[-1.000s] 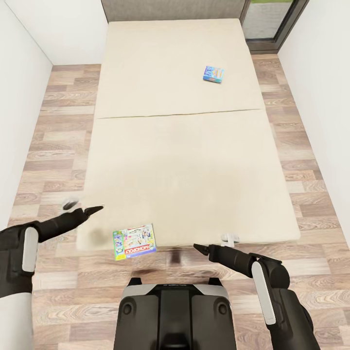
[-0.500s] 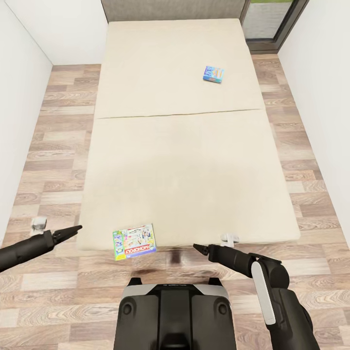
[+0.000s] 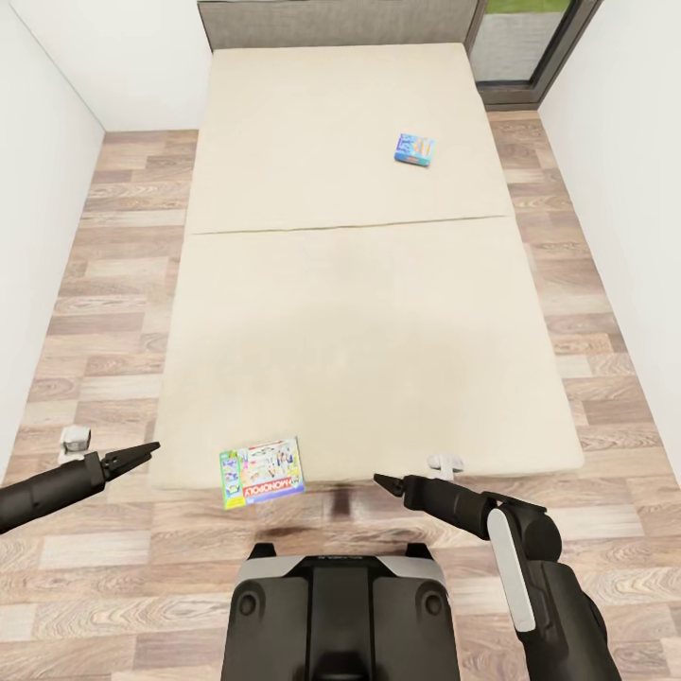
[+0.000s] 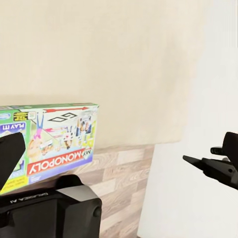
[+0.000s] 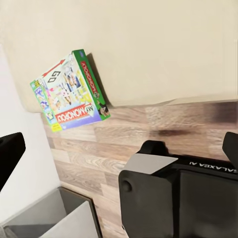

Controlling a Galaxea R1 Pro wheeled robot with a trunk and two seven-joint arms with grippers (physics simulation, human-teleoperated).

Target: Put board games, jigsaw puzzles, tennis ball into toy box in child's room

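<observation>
Closest to you, the robot's dark base (image 3: pixel 340 615) stands on the wood floor (image 3: pixel 113 284) at the foot of the bed (image 3: pixel 359 284). Your left gripper (image 3: pixel 142 449) hangs low beside the bed's near left corner and your right gripper (image 3: pixel 383 482) hangs just in front of the foot edge; both hold nothing, and in the head view their tips look drawn together to a point, but I cannot tell for sure how wide they stand. Between them, the larger board game (image 3: pixel 262 471) with the green edge lies on the near edge of the mattress, and part of it sticks out over the floor. I judge it to be a light, stiff, flat cardboard box with a smooth and maybe slippery print, so take it by the overhanging edge, one finger above and one below. A push could make it fall on the floor. Much farther, the small blue board game (image 3: pixel 414 149) lies on the far half of the mattress, toward the right side, well apart from both arms. Nothing stands in the way; white walls (image 3: pixel 47 189) close both sides.
</observation>
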